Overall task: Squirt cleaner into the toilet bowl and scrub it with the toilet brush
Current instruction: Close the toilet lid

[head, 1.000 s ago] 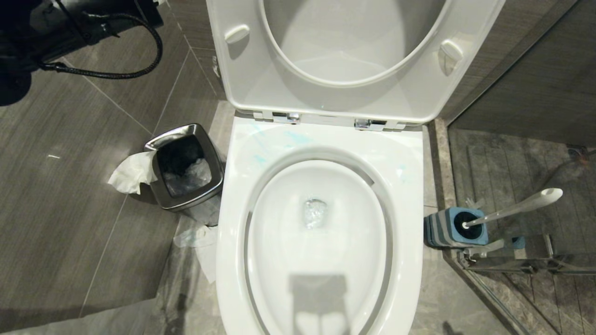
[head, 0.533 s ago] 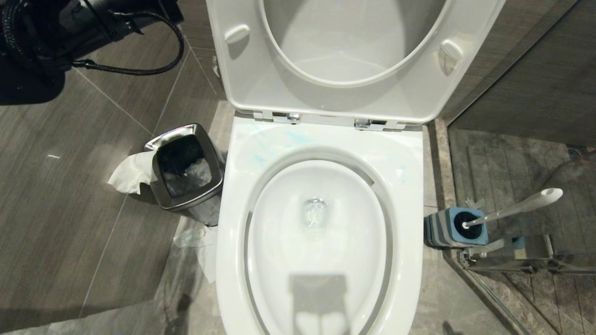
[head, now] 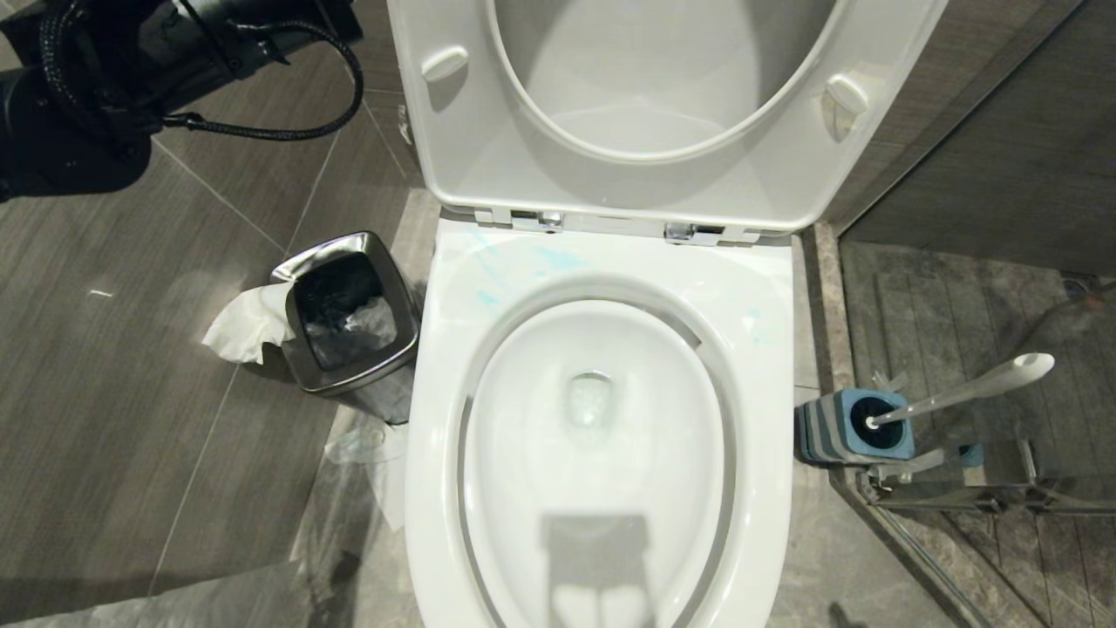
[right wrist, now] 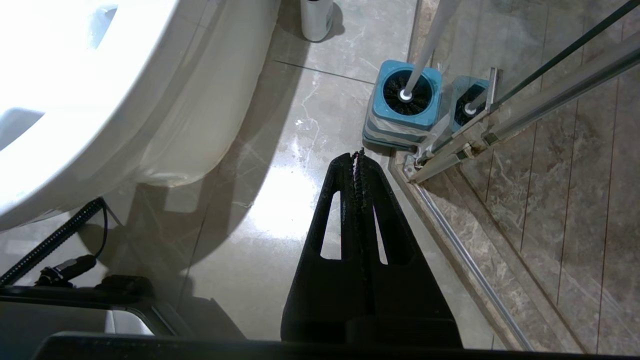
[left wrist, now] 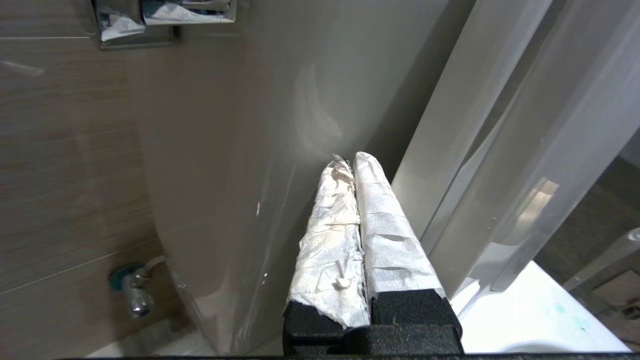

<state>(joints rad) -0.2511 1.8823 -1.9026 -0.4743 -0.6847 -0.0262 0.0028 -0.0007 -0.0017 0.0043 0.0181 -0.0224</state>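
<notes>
Judging by faint blue cleaner [head: 558, 258] smears on the toilet bowl [head: 602, 288] rim, squirting looks done and scrubbing does too: the toilet brush [head: 959, 391] sits in its holder [head: 850, 427], while left gripper [left wrist: 356, 160] and right gripper [right wrist: 358, 156] are both closed, holding nothing

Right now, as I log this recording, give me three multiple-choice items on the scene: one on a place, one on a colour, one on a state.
1. Where is the toilet brush?
A. in the bowl
B. in its holder on the floor to the toilet's right
C. in the waste bin

2. What colour are the smears on the toilet rim?
A. pale turquoise
B. red
C. yellow

3. How is the toilet lid?
A. shut
B. raised
C. taken off

Answers: 1 B, the handle stands in the blue-topped holder. 2 A, turquoise streaks lie near the hinges. 3 B, seat and lid stand up behind the open bowl.
</notes>
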